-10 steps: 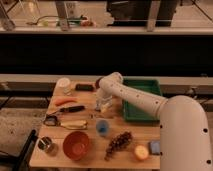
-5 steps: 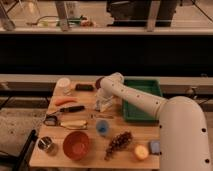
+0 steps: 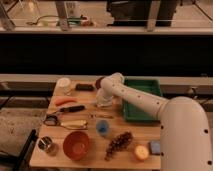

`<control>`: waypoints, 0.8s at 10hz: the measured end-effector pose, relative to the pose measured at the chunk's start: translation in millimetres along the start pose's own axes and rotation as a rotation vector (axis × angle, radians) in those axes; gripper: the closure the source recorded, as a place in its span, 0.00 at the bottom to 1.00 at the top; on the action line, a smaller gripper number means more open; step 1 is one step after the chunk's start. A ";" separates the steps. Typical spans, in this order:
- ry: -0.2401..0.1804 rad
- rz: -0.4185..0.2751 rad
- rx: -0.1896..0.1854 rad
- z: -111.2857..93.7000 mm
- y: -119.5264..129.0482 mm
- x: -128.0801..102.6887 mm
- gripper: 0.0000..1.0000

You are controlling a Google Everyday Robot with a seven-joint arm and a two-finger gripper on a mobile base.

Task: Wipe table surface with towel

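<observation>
item 1, gripper (image 3: 103,98): centre of frame, at the end of the white arm (image 3: 150,102) that comes in from the lower right. it points down onto the wooden surface (image 3: 137,129), just left of the green tray (image 3: 143,86). its state, wide, narrow or holding, cannot be told from this view.

item 2, towel (image 3: 102,104): a pale patch lies directly under the gripper on the surface and appears to be the towel. contact between the two cannot be confirmed.

item 3, other things on the surface:
- white cup (image 3: 64,83), upper left
- black block (image 3: 84,87), beside the cup
- carrot (image 3: 65,100), with a black-handled knife (image 3: 72,108) below it, left of the gripper
- blue cup (image 3: 102,127), below the gripper, apart from it
- red bowl (image 3: 76,144) and metal cup (image 3: 46,145), lower left
- bunch of grapes (image 3: 119,142), orange (image 3: 141,152) and blue sponge (image 3: 155,146), lower right
</observation>
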 end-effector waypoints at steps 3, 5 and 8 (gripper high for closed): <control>-0.004 -0.009 0.001 -3.0 3.2 -3.6 1.00; -0.019 -0.024 -0.009 -5.2 6.9 -10.4 1.00; -0.034 -0.035 -0.026 -6.9 12.2 -15.0 1.00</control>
